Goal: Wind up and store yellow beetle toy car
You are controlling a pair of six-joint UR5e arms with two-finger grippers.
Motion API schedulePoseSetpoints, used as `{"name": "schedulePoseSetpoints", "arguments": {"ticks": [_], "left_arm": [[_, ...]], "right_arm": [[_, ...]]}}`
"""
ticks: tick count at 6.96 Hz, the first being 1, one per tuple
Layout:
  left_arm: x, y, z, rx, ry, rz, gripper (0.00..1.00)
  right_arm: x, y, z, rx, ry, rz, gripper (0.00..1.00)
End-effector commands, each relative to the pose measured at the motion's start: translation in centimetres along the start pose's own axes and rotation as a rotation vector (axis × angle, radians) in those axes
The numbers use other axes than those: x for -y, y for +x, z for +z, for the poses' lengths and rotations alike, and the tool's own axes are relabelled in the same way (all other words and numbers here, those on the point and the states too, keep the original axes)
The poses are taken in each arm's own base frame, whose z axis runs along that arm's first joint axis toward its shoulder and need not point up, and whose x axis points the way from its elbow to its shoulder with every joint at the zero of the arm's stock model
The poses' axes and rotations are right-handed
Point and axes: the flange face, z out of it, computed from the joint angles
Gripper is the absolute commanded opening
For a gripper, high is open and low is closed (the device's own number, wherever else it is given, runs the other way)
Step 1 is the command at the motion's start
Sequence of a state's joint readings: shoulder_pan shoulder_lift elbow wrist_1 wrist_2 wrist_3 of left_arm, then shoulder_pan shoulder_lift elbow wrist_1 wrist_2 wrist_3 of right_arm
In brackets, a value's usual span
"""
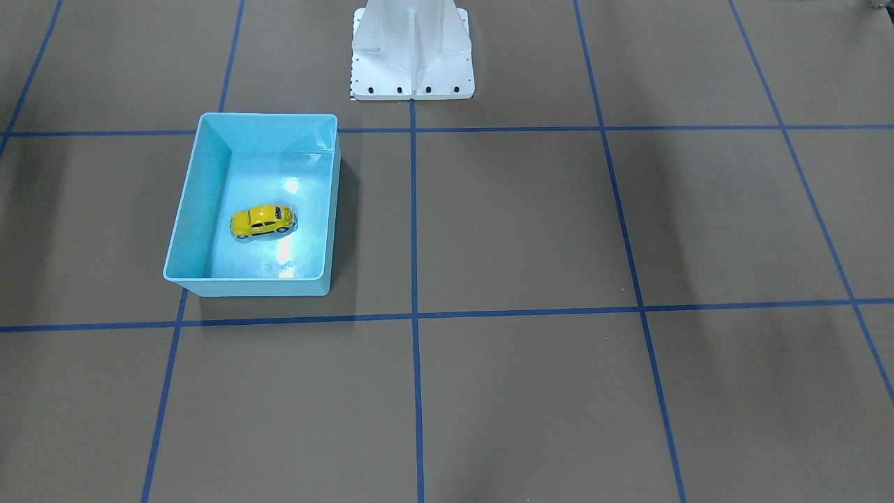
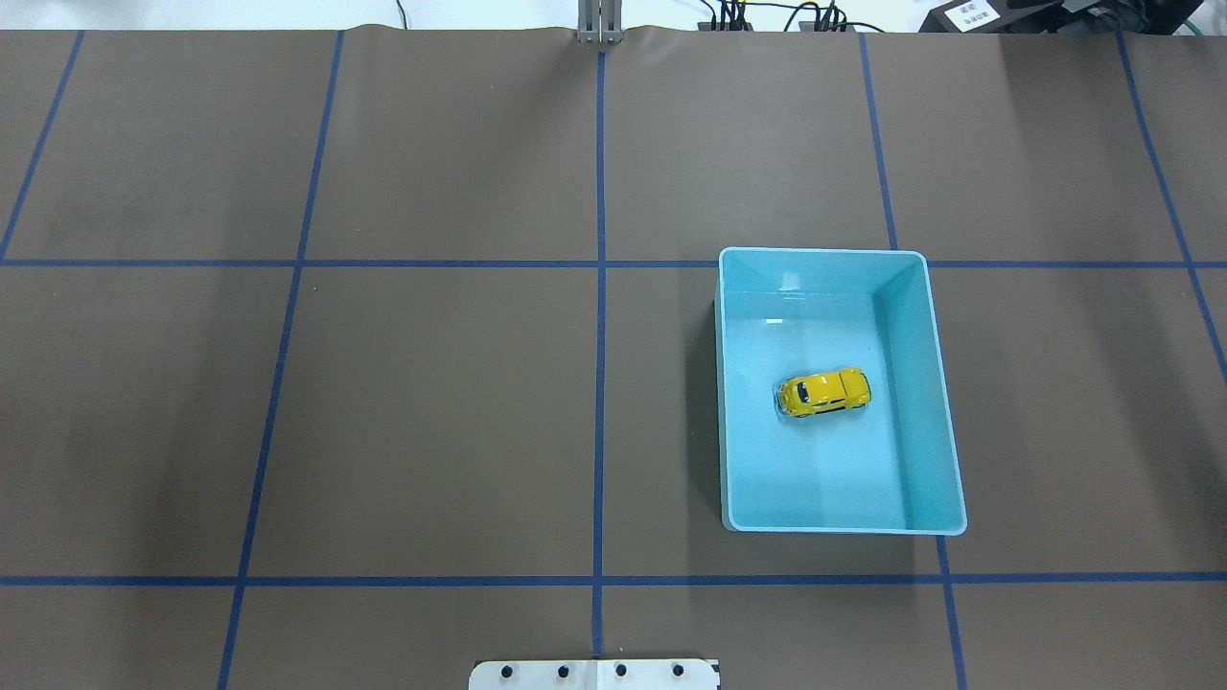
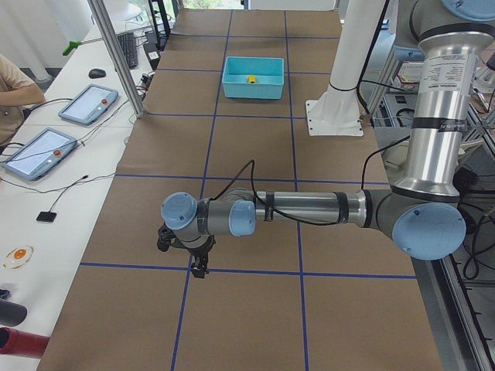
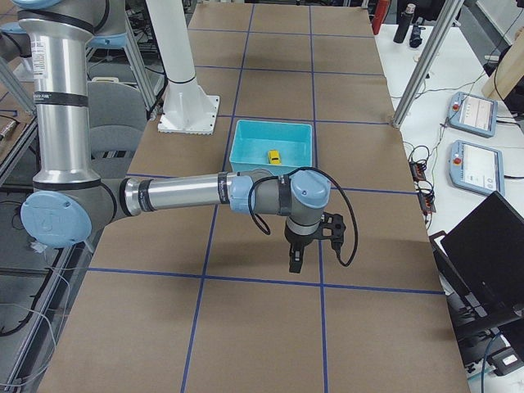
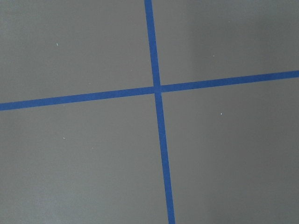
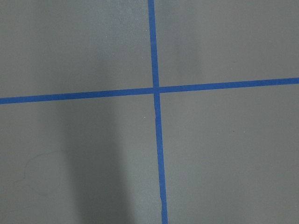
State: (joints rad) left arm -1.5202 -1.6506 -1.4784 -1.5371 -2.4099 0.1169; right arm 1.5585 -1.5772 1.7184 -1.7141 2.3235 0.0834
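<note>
Exterior left: left claw (image 3: 199, 268) hangs pointing down; right claw (image 4: 295, 263) likewise; widths unclear.

Inside blue bin (image 2: 907, 402), yellow toy car (image 2: 824, 392)

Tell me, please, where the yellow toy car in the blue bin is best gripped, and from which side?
Grip the toy car across its two long flanks, mid-body, coming straight down from above. It stands on its wheels on the floor of the open-topped bin, whose walls block a sideways approach, and the floor beside both flanks looks free.
</note>
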Motion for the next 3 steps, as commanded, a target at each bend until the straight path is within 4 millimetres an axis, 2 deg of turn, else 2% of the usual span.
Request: {"name": "schedulePoseSetpoints", "arguments": {"ticks": [1, 3], "left_arm": [[0.00, 0.01, -0.01, 0.000, 0.000, 0.001, 1.00], [0.02, 0.07, -0.06, 0.000, 0.001, 0.001, 1.00]], "right_arm": [[-0.06, 0.06, 0.06, 0.000, -0.002, -0.003, 1.00], [-0.24, 0.34, 0.33, -0.002, -0.007, -0.004, 1.00]]}}
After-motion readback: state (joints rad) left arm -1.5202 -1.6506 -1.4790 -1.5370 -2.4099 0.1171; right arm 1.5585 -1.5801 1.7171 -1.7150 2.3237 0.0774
